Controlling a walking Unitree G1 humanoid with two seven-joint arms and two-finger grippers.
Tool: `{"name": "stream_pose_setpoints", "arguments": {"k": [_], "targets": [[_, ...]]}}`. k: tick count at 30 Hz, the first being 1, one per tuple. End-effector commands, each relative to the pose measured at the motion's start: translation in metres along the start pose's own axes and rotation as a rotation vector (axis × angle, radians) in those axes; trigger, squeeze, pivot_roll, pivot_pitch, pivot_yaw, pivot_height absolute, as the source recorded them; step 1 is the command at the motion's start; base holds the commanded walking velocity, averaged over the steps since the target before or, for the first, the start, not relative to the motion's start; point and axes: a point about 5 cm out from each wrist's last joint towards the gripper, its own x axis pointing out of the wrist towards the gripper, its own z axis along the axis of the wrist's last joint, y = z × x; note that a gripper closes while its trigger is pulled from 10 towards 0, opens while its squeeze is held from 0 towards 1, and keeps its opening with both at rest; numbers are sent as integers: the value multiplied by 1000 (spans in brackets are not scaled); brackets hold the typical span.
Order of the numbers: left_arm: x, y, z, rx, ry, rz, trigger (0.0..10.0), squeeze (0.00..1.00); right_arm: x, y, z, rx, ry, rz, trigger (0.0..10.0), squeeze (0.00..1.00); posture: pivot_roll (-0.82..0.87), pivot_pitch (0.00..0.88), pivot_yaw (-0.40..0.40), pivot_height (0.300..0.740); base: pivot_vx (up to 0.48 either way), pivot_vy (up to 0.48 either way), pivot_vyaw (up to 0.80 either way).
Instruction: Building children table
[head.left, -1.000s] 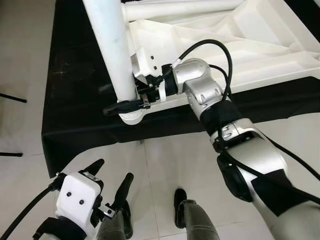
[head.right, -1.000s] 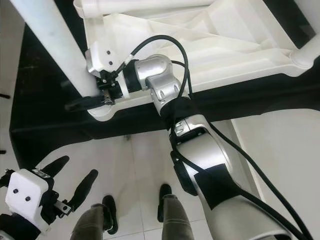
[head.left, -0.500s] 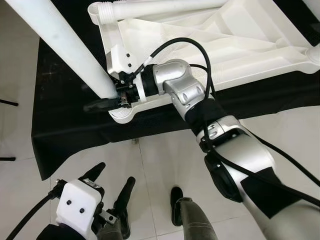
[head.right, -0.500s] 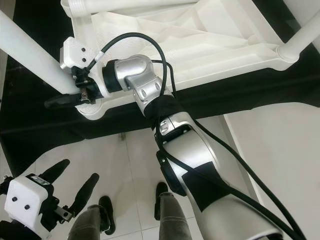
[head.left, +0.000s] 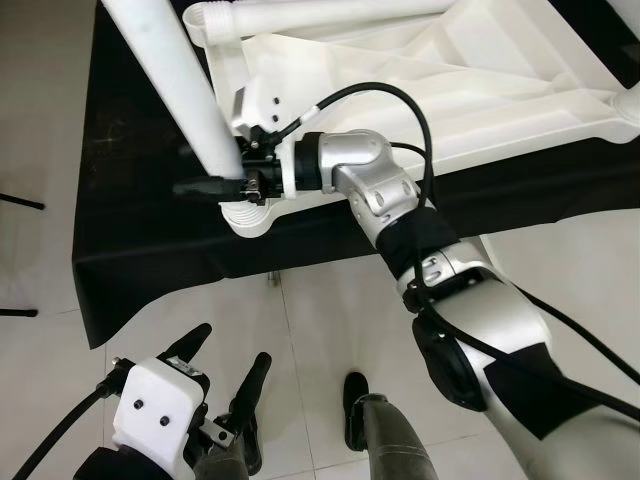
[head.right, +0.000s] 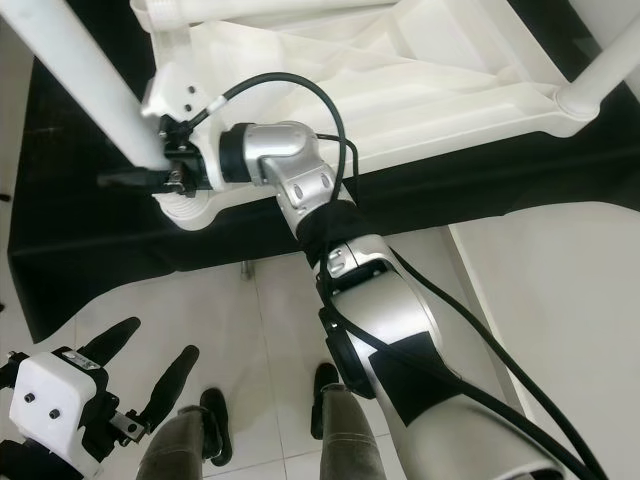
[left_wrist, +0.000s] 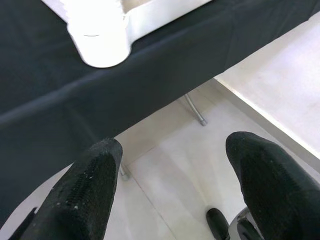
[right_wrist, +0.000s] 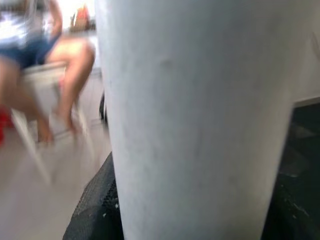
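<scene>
Left eye: right gripper (head.left: 222, 186) has its jaws clamped on the white leg (head.left: 172, 75), low down, just above the near-left corner socket (head.left: 245, 216) of the upturned child table (head.left: 420, 90). That table lies underside-up on a black-draped tabletop (head.left: 130, 220). Against the frames a second and half a second back, the leg's tilt differs each time and the whole picture shifts too, so part of that is camera motion. The foot stays at the socket throughout. Judgement: leg is being worked or turned into the socket, not yet shown seated. Left gripper (head.left: 222, 378) hangs in front of the table, above tabletop height, jaws apart, empty.

Right eye: same scene. A second leg (head.right: 600, 70) stands in the near-right corner. A third white tube (head.right: 260, 10) lies along the far edge.

Left wrist: both black fingers (left_wrist: 85, 195) spread wide with nothing between them. Beyond them the cloth edge, the socket's rounded corner and pale floor tiles.

Right wrist: the leg sits close against the lens with one dark finger (right_wrist: 95, 210) at its base. A seated person (right_wrist: 45, 55), blurred, is in the background.

Count: one table body, three legs or tubes seen, two grippers, one person.
</scene>
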Motion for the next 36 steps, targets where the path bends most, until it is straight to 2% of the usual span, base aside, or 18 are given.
{"name": "stream_pose_setpoints", "arguments": {"k": [1,10,16,20,24,27,31,36], "targets": [[-2,0,-1,-4,15,5,10000,0,-5,6,-20,81,14,18,10000,0,125,487,1,740,0,0,0],[-1,2,-1,9,22,6,10000,0,-5,23,-23,35,-21,148,10000,0,131,481,8,740,0,0,0],[-1,3,-1,13,23,6,10000,0,-5,28,-23,-33,10,188,10000,0,134,478,9,740,0,0,0],[0,3,-1,14,22,5,10000,0,-6,29,-26,-121,113,199,10000,0,131,478,6,740,0,0,0],[0,3,-1,14,22,5,10000,0,-7,28,-27,-143,150,196,10000,0,130,478,4,740,0,0,0],[1,3,-1,13,21,6,10000,0,-10,26,-25,-189,241,224,10000,0,123,477,1,740,0,0,0],[1,3,-1,12,21,5,10000,0,-10,26,-23,-189,270,242,10000,0,120,476,-1,740,0,0,0],[2,3,-1,11,22,7,10000,0,-6,22,-21,-108,306,226,10000,0,117,476,-5,740,0,0,0]]}}
